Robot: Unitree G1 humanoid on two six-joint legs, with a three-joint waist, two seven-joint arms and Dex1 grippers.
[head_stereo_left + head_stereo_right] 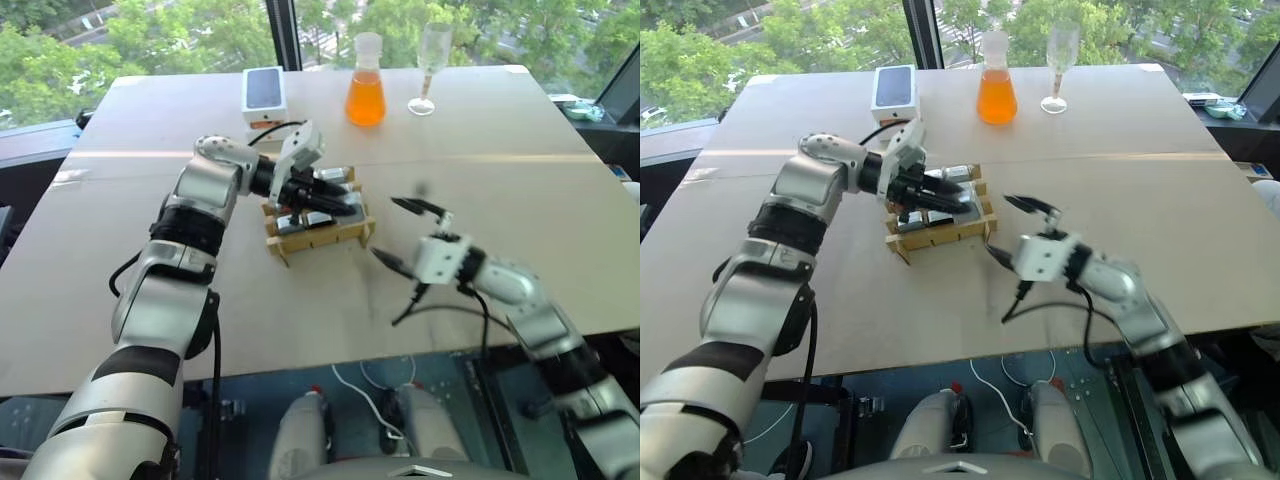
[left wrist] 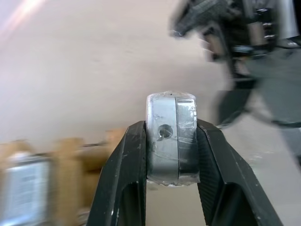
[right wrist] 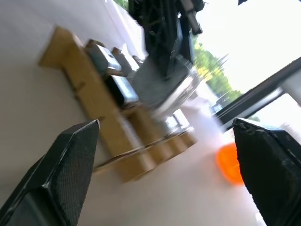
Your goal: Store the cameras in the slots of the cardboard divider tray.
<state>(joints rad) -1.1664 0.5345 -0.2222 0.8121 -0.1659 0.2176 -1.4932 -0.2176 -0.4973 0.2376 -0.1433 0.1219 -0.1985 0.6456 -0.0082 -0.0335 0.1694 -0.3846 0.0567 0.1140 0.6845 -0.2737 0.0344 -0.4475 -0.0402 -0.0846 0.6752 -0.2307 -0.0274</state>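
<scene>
Left gripper (image 2: 164, 155) clamps a silver camera (image 2: 170, 136) above the cardboard divider tray (image 1: 318, 232), hiding several slots; right gripper (image 1: 405, 235) spread wide beside it on the counter (image 1: 500, 170)
</scene>
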